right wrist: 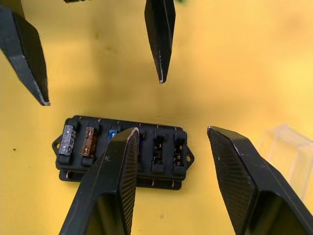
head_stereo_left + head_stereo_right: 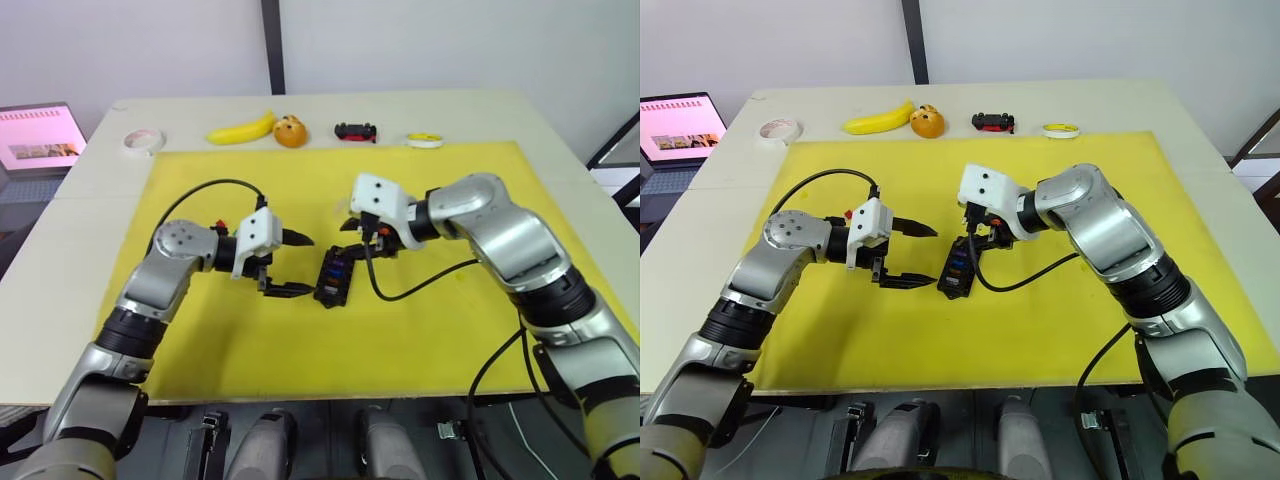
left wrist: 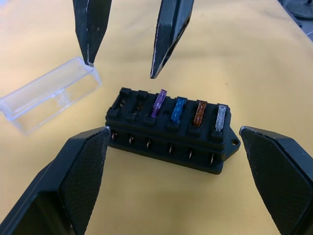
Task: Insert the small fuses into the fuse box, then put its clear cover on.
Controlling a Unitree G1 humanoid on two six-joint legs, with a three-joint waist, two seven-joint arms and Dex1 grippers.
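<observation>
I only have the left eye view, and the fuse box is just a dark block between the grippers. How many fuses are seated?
Observer: Four. The purple fuse, blue fuse, orange-brown fuse and grey fuse stand in the fuse box.
Operator: Where's the clear cover?
Observer: The clear cover lies on the yellow mat near the box's purple-fuse end, apart from it.
Operator: Is either gripper carrying a fuse?
Observer: No. The left gripper and right gripper are open and empty.

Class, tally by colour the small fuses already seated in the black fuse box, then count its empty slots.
Purple plastic fuse: 1
Blue plastic fuse: 1
Orange-brown plastic fuse: 1
Grey plastic fuse: 1
Empty slots in the black plastic fuse box: 2
Total: 4 fuses, 6 slots
</observation>
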